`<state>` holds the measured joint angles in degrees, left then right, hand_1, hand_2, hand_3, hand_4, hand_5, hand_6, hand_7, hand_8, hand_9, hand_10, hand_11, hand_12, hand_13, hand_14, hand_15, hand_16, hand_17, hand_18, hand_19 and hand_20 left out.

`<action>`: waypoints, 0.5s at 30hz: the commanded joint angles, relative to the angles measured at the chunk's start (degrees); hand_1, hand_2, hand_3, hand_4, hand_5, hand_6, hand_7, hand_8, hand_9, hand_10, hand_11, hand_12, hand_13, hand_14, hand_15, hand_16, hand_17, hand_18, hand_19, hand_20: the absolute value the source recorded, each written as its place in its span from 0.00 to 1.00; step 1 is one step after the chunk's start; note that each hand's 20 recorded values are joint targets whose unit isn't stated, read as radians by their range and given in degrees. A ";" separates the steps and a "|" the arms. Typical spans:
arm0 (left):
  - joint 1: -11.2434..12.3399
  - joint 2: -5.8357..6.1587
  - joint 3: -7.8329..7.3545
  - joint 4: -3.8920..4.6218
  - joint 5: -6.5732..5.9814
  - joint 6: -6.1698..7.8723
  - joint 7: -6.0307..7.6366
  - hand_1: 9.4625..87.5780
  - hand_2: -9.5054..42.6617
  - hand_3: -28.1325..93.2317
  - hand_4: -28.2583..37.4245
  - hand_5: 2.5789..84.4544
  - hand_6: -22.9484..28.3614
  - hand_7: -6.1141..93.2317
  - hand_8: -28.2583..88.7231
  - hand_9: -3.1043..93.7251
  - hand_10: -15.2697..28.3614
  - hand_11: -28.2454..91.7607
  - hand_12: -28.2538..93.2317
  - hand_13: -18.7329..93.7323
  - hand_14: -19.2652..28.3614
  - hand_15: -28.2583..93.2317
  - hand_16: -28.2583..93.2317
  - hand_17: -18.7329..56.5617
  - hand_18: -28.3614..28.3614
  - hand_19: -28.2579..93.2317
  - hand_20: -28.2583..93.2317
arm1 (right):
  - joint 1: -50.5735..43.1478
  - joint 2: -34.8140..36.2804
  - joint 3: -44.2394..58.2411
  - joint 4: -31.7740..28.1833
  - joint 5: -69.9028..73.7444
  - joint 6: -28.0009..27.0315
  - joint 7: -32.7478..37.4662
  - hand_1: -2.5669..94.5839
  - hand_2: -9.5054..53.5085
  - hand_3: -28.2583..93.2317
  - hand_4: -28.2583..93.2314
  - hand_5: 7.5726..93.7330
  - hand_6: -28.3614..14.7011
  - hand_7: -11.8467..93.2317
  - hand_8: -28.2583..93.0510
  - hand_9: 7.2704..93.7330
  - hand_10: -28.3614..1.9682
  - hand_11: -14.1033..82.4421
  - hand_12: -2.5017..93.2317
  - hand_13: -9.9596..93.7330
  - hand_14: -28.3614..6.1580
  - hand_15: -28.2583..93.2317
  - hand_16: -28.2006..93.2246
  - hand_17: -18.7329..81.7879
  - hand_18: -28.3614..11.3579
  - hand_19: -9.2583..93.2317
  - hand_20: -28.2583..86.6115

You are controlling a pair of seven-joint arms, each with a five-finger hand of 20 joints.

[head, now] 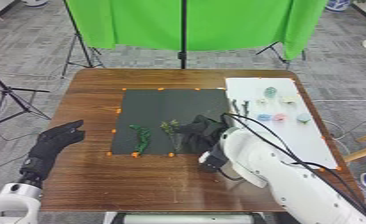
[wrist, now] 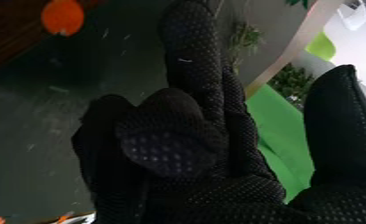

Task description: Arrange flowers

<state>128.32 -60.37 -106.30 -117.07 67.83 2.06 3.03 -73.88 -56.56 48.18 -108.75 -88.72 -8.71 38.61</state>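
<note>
My right hand is low over the right part of the black mat, beside a thin yellow-green sprig. In the right wrist view my right hand has long fingers extended, others bent, and the thumb standing apart; the sprig is beyond the fingertips. A darker green leafy stem lies farther left on the mat. Pale flower heads, a blue flower and a pink flower rest on the white board. My left hand is open left of the mat.
Dark twigs lie along the board's left side, near my right arm. Orange tape pieces mark the mat's edges. Beyond the table stand a green backdrop and black tripods.
</note>
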 commanded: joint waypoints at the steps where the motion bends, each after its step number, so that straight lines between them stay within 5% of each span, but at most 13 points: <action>1: 0.19 -0.35 0.25 0.42 0.30 -0.85 -0.71 0.27 0.29 0.75 0.10 0.51 0.57 0.15 0.19 0.50 0.70 0.39 0.31 0.50 0.79 0.37 0.22 0.35 0.74 0.38 0.37 | 0.48 -1.15 -1.20 0.09 0.90 0.26 -0.92 0.28 0.29 0.64 0.13 0.73 0.51 0.21 0.18 0.95 0.47 0.56 0.32 1.00 0.68 0.73 0.47 0.88 0.38 1.00 0.69; 15: 0.43 -0.42 0.10 0.28 0.29 -0.64 -0.58 0.27 0.29 0.75 0.10 0.51 0.57 0.15 0.19 0.50 0.70 0.39 0.31 0.50 0.79 0.37 0.22 0.35 0.74 0.38 0.37 | 0.41 1.41 1.61 -3.38 -4.30 2.11 -2.44 0.28 0.29 0.65 0.13 0.73 0.52 0.22 0.18 0.96 0.48 0.56 0.32 1.00 0.68 0.74 0.47 0.88 0.37 1.00 0.69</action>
<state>127.99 -60.34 -106.07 -116.97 67.83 1.85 2.96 -73.42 -56.99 47.21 -109.04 -89.34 -8.57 37.61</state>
